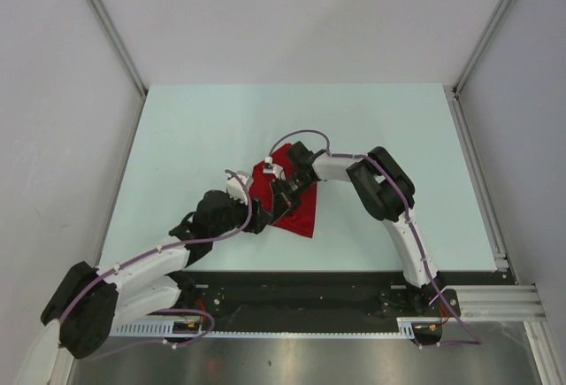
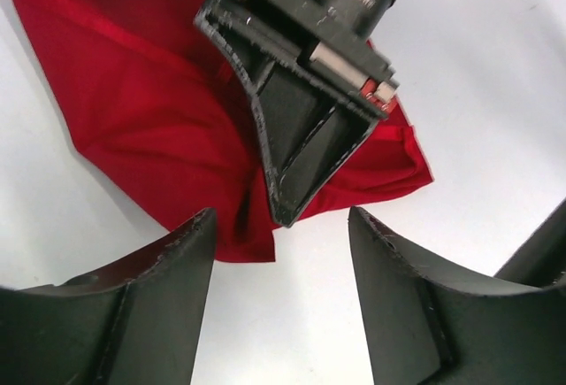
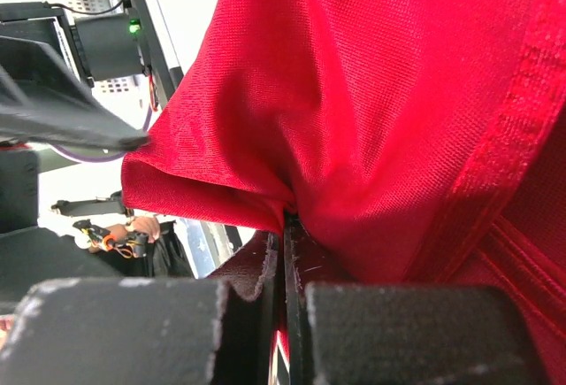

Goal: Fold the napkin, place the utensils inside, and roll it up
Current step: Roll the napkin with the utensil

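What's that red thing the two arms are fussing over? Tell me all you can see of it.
It is a napkin: plain bright red, thin woven cloth with a stitched hem. It lies rumpled and partly folded, roughly triangular, in the middle of the pale table. The right pincer is shut on a bunched fold of it. The left pincer hangs open by one corner, apparently not touching.

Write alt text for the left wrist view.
A crumpled red napkin lies on a white table, with the shut black right gripper reaching down to its near edge. In the foreground the left gripper stands open and empty.
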Tool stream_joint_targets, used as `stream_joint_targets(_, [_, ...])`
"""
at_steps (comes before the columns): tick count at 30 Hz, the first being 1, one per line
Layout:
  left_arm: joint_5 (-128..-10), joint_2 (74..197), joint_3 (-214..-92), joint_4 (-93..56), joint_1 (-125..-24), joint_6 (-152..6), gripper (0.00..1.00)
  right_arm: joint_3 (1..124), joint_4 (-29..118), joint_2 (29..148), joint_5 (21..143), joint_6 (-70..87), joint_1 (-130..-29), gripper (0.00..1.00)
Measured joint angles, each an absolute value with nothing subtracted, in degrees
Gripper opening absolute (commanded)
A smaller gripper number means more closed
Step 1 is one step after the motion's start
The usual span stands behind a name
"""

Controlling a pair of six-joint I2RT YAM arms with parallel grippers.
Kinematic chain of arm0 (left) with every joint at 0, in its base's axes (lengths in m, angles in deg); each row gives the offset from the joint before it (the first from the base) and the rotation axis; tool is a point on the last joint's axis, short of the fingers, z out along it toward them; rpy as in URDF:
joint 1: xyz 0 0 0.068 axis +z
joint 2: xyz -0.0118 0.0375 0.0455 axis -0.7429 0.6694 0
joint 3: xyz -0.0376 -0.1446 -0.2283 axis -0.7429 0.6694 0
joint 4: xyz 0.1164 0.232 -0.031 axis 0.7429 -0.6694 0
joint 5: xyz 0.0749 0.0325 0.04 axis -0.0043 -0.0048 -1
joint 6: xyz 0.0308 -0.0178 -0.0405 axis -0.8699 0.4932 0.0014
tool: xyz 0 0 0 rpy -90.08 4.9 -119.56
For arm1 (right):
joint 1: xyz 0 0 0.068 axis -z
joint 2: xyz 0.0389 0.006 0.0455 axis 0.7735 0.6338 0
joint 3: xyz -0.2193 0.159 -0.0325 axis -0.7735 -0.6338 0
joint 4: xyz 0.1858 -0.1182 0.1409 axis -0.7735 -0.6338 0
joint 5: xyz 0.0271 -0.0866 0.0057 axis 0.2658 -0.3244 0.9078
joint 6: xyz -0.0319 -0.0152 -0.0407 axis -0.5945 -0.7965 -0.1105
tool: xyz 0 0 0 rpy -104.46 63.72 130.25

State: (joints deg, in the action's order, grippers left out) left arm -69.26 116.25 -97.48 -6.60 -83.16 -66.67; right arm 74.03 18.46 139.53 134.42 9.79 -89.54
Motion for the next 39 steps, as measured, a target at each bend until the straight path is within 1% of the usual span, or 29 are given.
stream_joint_targets(2, [-71.2, 116.9, -97.5, -7.3, -83.9, -66.7, 0.73, 74.1, 18.4, 139.6, 134.5, 10.0, -89.5, 0.00])
stream_joint_targets(7, [-75.1, 118.0, -97.6, -7.7, -84.2, -66.1, 0.74, 74.3, 18.5, 139.8, 134.9, 10.4, -89.4, 0.00])
stream_joint_targets(13, [-78.1, 120.5, -98.6, -8.8, -84.2, -66.2, 0.68, 74.6, 18.2, 140.3, 135.6, 10.6, -89.3, 0.00])
stream_joint_targets(19, [-79.3, 121.7, -98.7, -9.0, -84.2, -66.0, 0.57, 74.8, 17.9, 140.5, 135.7, 10.6, -89.2, 0.00])
stream_joint_targets(21, [-79.5, 122.3, -98.8, -8.9, -84.2, -65.7, 0.55, 74.8, 17.9, 140.5, 135.8, 10.6, -89.2, 0.00])
stream_joint_targets(22, [-79.7, 122.6, -98.9, -8.8, -84.2, -65.7, 0.51, 74.8, 17.9, 140.5, 135.8, 10.6, -89.2, 0.00])
stream_joint_targets(25, [-80.4, 123.7, -99.3, -8.5, -84.2, -65.7, 0.47, 74.9, 17.8, 140.6, 135.9, 10.6, -89.2, 0.00])
stream_joint_targets(27, [-80.9, 124.4, -99.8, -8.3, -84.2, -65.7, 0.46, 74.9, 17.8, 140.6, 135.9, 10.6, -89.2, 0.00])
stream_joint_targets(31, [-82.0, 125.9, -100.2, -7.8, -84.2, -65.6, 0.38, 74.9, 17.8, 140.6, 136.0, 10.6, -89.2, 0.00])
stream_joint_targets(32, [-82.1, 126.2, -100.3, -7.8, -84.2, -65.6, 0.36, 74.9, 17.8, 140.6, 135.9, 10.6, -89.2, 0.02])
stream_joint_targets(33, [-82.4, 126.8, -100.6, -7.7, -84.3, -65.4, 0.34, 74.9, 17.8, 140.6, 136.0, 10.6, -89.2, 0.07])
stream_joint_targets(36, [-83.0, 128.2, -101.3, -7.7, -84.4, -65.1, 0.20, 74.9, 17.8, 140.6, 136.0, 10.8, -89.2, 0.16])
stream_joint_targets(39, [-84.0, 129.4, -102.3, -8.2, -84.5, -64.8, 0.14, 74.9, 17.6, 140.5, 136.3, 10.9, -89.1, 0.24])
